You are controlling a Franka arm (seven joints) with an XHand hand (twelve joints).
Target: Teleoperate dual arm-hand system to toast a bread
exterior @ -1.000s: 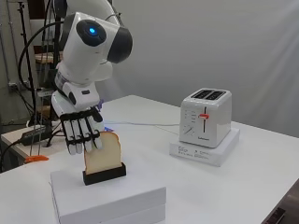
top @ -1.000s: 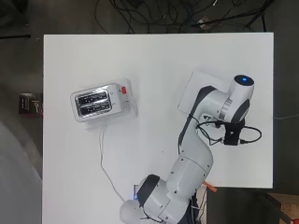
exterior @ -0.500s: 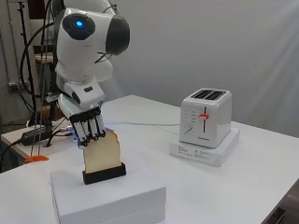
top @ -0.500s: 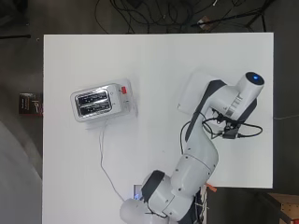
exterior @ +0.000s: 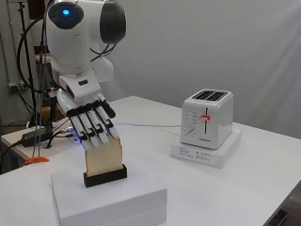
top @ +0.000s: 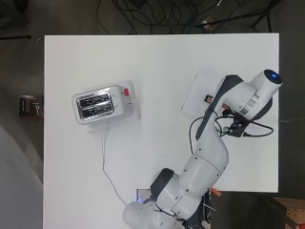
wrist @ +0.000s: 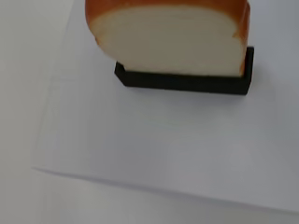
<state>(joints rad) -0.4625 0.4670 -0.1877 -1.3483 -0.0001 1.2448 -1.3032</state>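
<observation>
Over the white box [exterior: 113, 200], the hand [exterior: 89, 120] has risen a little, its straight, spread fingers [exterior: 101, 134] now reaching the top edge of the bread slice [exterior: 104, 157], not yet closed. Upright in its black holder [exterior: 106, 175], the slice awaits grasping; the toaster [exterior: 207, 118] stands well apart on the desk [exterior: 263, 169].

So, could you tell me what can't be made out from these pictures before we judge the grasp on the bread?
- Overhead view: the bread slice and hand are hidden under the arm's forearm.
- Side view: whether the fingertips touch the slice's top edge can't be settled; the thumb is out of sight behind the fingers.
- Wrist view: the slice's top is cut off by the picture's edge; its black holder shows, the hand does not.
- The toaster slots' insides are too small to see.
</observation>
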